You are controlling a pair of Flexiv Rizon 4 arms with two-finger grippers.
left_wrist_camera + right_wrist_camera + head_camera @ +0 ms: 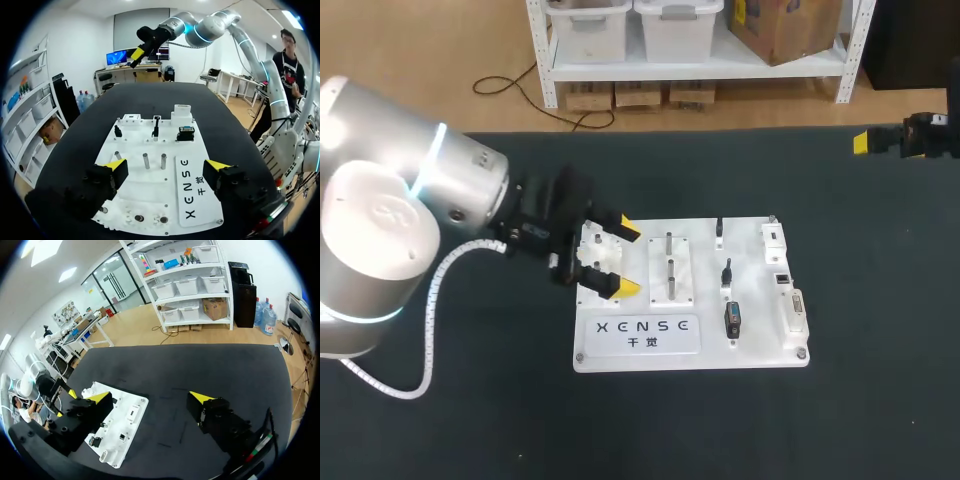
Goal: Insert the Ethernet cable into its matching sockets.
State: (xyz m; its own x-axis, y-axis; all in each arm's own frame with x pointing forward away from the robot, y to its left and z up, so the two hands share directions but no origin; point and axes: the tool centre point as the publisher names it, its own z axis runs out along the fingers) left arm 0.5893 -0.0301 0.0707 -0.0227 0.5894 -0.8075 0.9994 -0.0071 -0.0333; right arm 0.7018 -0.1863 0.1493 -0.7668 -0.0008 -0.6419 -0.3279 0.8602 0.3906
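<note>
Plainly nearer to the work: left gripper (pixel 628 258), hanging over the 9 o'clock end of the white board (pixel 705 300), jaws spread wide, holding nothing. No cable told apart for certain. Only small black plugs (pixel 727 272) on the board's 3 o'clock half, seemingly upright, with pale sockets (pixel 783 280) just beyond at the same edge. From the left jaws, straight ahead across the board, toward 3 o'clock. Right gripper (pixel 150 397) also wide and empty, well apart near the table's (pixel 880 420) 1 o'clock corner. Probably a reach for the right arm, then a grip from above across a plug's narrow sides.
</note>
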